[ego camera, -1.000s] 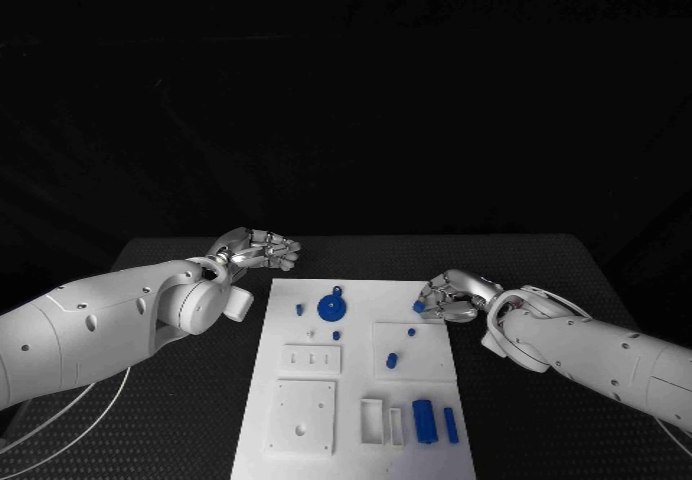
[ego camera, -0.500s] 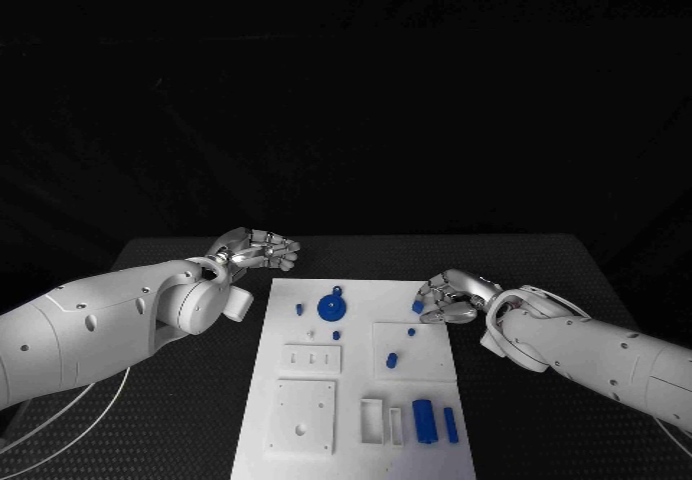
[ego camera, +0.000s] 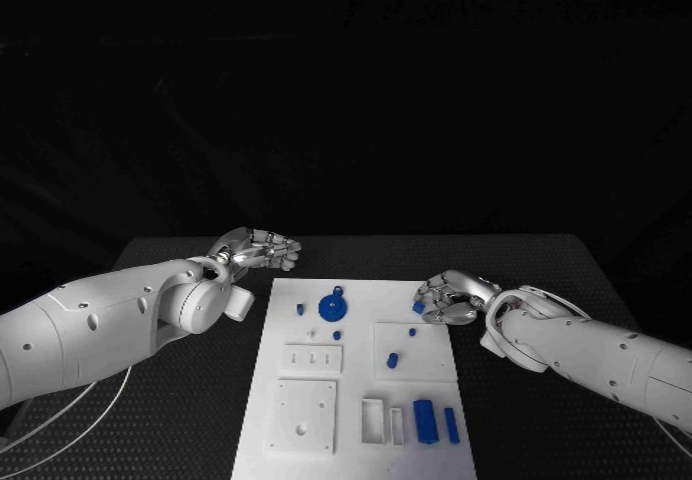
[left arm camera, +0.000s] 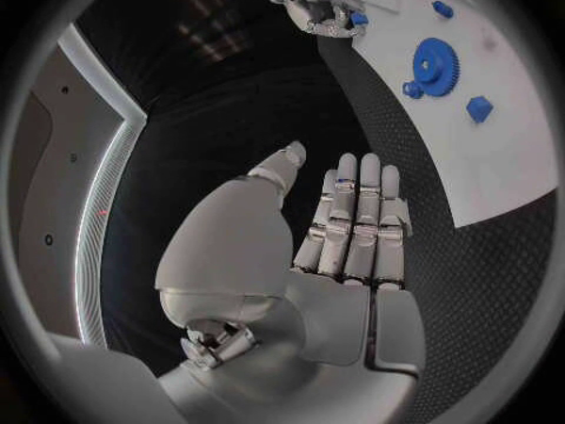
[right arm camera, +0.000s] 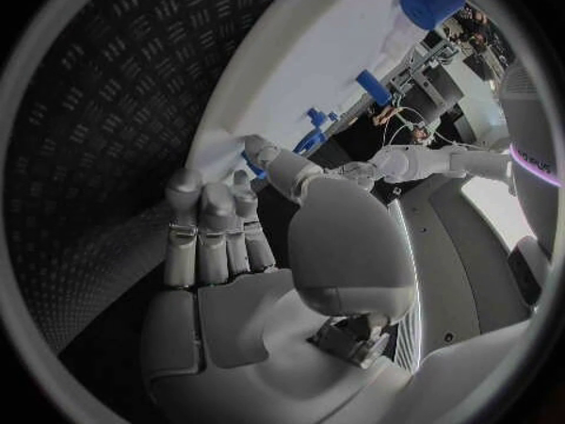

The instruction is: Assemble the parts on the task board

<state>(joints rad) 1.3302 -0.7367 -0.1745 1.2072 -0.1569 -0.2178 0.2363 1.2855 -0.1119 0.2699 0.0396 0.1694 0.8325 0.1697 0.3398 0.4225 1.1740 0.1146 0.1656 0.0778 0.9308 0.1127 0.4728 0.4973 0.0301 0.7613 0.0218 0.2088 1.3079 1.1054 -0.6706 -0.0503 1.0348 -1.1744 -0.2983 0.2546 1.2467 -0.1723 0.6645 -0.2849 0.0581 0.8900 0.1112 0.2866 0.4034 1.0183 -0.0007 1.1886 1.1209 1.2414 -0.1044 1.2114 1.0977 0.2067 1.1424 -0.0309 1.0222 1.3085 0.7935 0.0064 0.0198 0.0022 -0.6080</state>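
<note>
Head view, task board [ego camera: 361,440] holding blue parts [ego camera: 423,419], right hand [ego camera: 447,298] pinching a blue part at its edge, left hand [ego camera: 257,248] empty, fingers together.

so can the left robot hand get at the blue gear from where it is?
Probably yes. The left robot hand sits off the task board at its far left corner, holding nothing, and the blue gear lies exposed nearby with nothing between them.

Black table [ego camera: 173,420] with a woven, textured top, white cable [ego camera: 65,425] looping (near its left edge)
</note>
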